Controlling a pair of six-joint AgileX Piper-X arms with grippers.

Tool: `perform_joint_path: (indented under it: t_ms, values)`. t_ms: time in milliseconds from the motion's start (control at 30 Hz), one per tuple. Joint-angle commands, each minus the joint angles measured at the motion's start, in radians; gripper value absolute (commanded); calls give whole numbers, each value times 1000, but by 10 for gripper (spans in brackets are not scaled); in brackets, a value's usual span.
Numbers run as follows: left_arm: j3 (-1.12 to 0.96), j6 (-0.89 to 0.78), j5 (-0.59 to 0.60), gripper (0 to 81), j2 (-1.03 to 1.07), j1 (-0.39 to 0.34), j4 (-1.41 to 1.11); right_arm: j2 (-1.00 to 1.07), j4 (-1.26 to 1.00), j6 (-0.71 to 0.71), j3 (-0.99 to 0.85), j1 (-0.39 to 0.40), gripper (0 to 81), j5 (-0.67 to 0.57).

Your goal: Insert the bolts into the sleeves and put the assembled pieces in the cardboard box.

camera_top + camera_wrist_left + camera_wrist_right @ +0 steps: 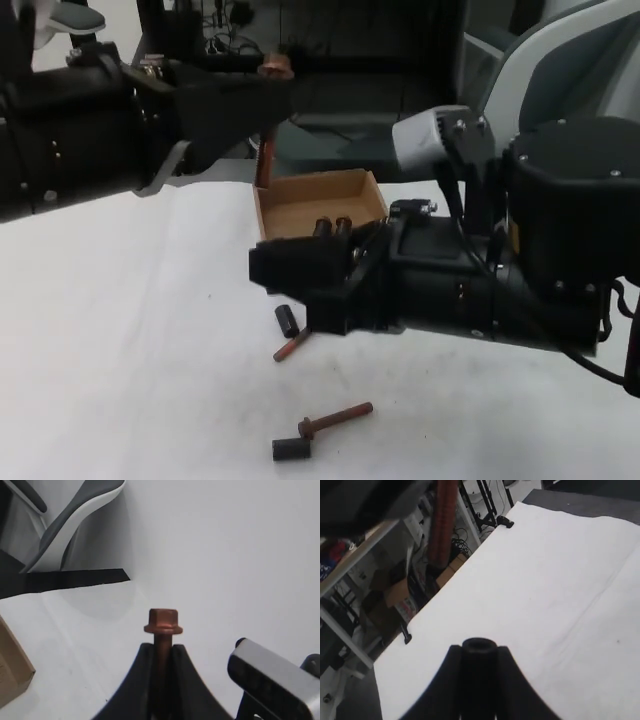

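At left, left end effector (162, 651) clamped on copper bolt (162, 622), raised beside cardboard box (300, 200) at worktop's (120, 330) far edge; open worktop left. Two assembled pieces (332, 227) in box; loose bolts (338, 416), sleeves (287, 319) in front. At right, right end effector (479, 652) clamped on black sleeve (478, 675).

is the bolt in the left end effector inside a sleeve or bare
Bare: the bolt shows an uncovered copper shank; a sleeve sits apart in the right end effector.

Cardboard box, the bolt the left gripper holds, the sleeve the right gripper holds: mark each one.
cardboard box (310, 200): high view, bare inside floor.
bolt (162, 622): left wrist view, hex head.
sleeve (479, 646): right wrist view, its open end.
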Motion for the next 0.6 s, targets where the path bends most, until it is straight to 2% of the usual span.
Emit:
perform_joint_path:
  t_ms: [0, 567]
  values:
    - [-3, 33, -24, 17, -10, -1, 7, -11, -55, 38, -11, 2, 6, 15]
    - [-3, 35, -48, 17, -10, -6, -4, -11, -101, 82, -11, 2, 6, 15]
